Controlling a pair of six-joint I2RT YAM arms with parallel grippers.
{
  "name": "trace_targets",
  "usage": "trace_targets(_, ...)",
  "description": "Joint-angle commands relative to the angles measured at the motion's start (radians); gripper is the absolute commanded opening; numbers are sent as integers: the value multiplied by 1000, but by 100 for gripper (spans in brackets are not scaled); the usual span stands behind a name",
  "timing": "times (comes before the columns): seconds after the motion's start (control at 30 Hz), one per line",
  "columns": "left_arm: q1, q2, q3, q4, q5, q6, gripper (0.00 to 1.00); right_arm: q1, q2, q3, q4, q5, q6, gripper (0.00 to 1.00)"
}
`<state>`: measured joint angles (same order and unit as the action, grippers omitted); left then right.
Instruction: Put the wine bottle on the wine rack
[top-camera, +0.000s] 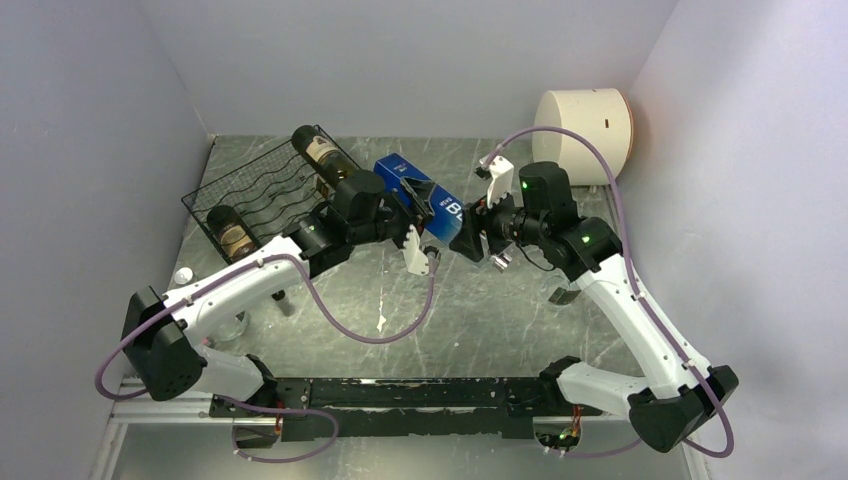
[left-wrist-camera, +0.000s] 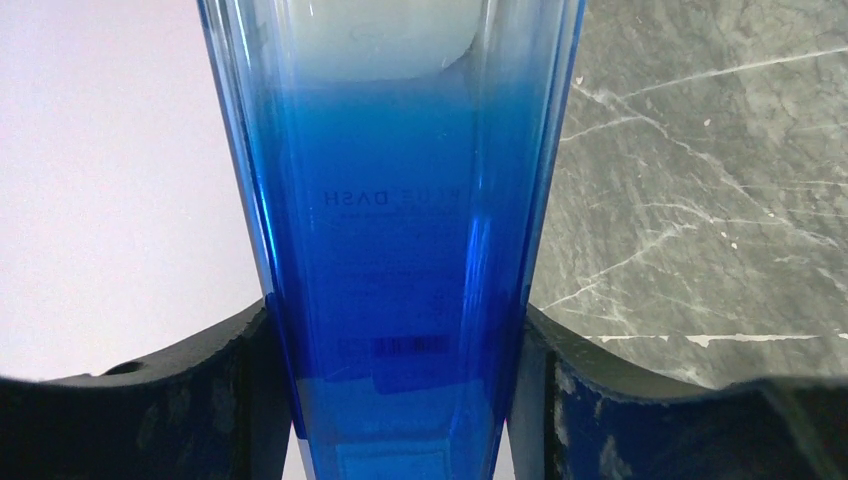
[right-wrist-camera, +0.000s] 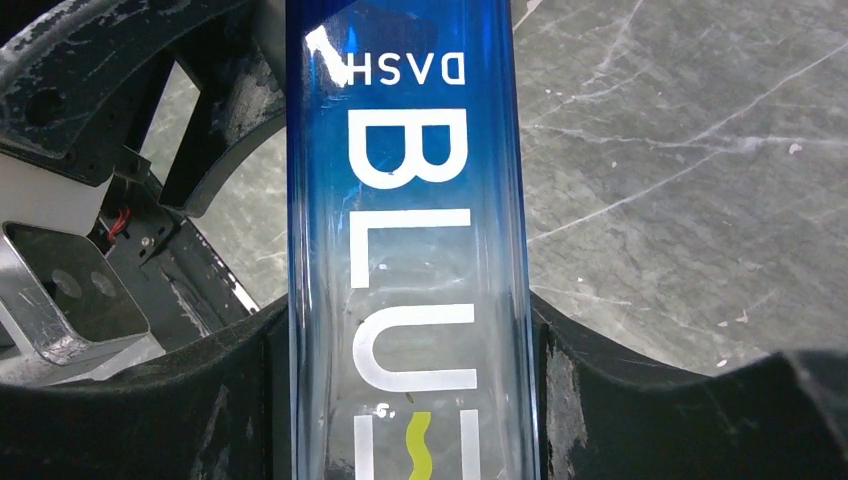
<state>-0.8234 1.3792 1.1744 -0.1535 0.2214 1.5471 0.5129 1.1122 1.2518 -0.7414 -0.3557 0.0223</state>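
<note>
above table (top-camera: 480, 330), wine bottle (top-camera: 396, 169) clamped in left gripper (left-wrist-camera: 400, 390); right gripper (right-wrist-camera: 405, 390) pinching it too

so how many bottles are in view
3. One dark bottle at the wine rack's far end, another at its near left end, and the blue bottle between the left claw and right claw. Others may hide behind the arms.

the grey marbled table (top-camera: 480, 320) bears the wine rack (top-camera: 262, 192) (far left) and a cream cylinder (top-camera: 582, 125).
</note>
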Motion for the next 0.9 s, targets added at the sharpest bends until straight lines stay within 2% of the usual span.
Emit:
trace_targets(0.0,23,-26,123,158,42,-89,7,4,-17,-14,28,29,32,68)
trace_targets(0.17,43,-13,161,128,69,-140,7,5,-6,-13,30,56,47,60)
trace_targets(0.23,48,-14,163,126,73,-147,7,5,-11,-17,45,59,57,52)
trace_targets(0.3,51,-18,157,130,81,-160,7,6,-17,-22,70,63,69,40)
trace_targets(0.43,58,-7,178,103,66,-191,7,5,-18,-7,99,86,96,5)
trace_targets(0.47,60,-7,175,107,60,-198,7,5,-21,-3,109,97,101,0)
trace_targets(0.5,61,-10,165,115,56,-207,9,5,-23,1,118,108,108,0)
trace_targets(0.57,61,-20,142,135,52,-231,34,5,-28,8,138,126,117,0)
trace_targets(0.63,61,-28,111,174,38,-246,64,6,-34,14,158,140,128,0)
trace_targets(0.67,60,-32,97,194,30,-255,74,6,-38,16,172,145,133,0)
trace_targets(0.7,61,-36,81,213,22,-261,88,6,-39,19,183,148,137,0)
trace_targets(0.73,60,-38,67,229,9,-265,98,6,-40,23,195,148,141,0)
trace_targets(0.87,60,-56,23,263,-10,-302,100,5,-44,41,220,176,159,0)
